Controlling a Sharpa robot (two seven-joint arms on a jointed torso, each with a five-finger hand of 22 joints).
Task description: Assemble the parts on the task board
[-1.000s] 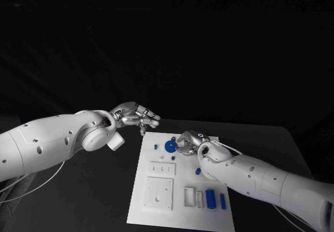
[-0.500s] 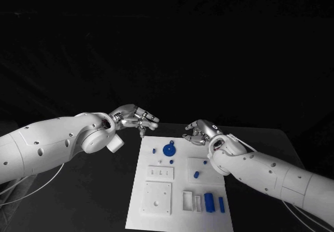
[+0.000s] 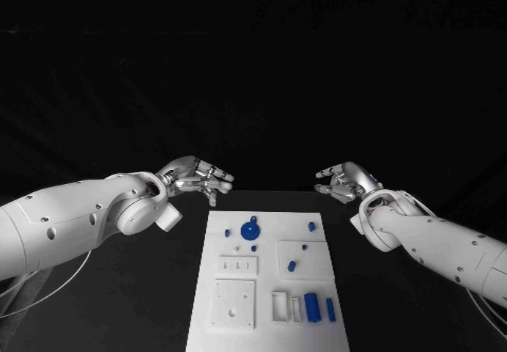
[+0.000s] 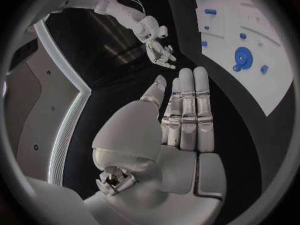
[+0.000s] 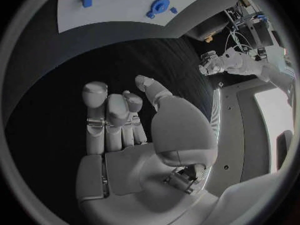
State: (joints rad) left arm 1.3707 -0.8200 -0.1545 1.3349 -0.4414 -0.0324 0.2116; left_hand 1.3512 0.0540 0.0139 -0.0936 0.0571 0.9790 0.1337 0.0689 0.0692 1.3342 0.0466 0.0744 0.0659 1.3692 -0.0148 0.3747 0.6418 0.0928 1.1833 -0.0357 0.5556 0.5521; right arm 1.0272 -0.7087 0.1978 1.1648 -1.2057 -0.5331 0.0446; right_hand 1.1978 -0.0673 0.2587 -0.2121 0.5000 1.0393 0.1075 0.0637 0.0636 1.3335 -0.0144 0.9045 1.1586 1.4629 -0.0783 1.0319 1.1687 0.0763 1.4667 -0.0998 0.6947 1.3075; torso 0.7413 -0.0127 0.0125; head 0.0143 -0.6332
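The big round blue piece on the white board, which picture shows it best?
The head view. There the round blue part lies in plain sight near the far end of the task board, seen from above. The left wrist view shows it bent beyond the left hand. The right wrist view shows it near the top edge.

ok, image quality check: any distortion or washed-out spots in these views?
Head view: dark backdrop and black table swallow detail, task board bright but readable, blue parts crisp. Left wrist view: fisheye bends the board's edges; left hand evenly lit. Right wrist view: same bending; right hand pale, palm slightly washed out.
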